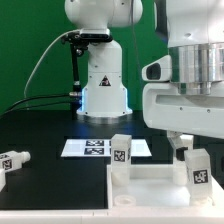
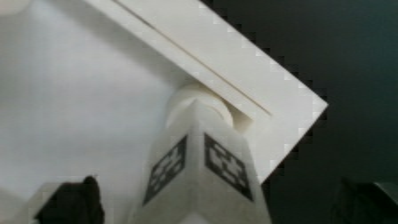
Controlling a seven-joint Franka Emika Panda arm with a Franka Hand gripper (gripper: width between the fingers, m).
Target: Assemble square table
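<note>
Nearest up front is the square table's slab (image 1: 150,190), white with a raised rim. It sits rim-up at the near edge of the bench (image 1: 50,185), toward the corner on the exterior view's right. A tagged leg (image 1: 197,170) stands in the slab's near corner on that same side, upright as far as I can tell.

The claw (image 2: 222,198) hangs right over it with jaws wide. In the wrist view the dark fingertips (image 2: 71,200) sit well off either side of the leg with clear gaps, so nothing's gripped.

A bit further along, two more legs look to be standing in the slab's far corners. A loose leg (image 1: 12,160) lies on its side by the bench edge on the exterior view's left, well apart from the slab. Behind the slab is the marker board (image 1: 100,147), flat on the bench, and past that the arm's base (image 1: 103,85).

My read: this is the leg-fitting stage, with three corners filled and one to go (the fourth leg is the loose one). I can't tell if the leg under the claw is fully seated. If not, the next move is a square grip on it and a twist. If so, the claw should lift straight up without knocking it, then head for the loose one.
</note>
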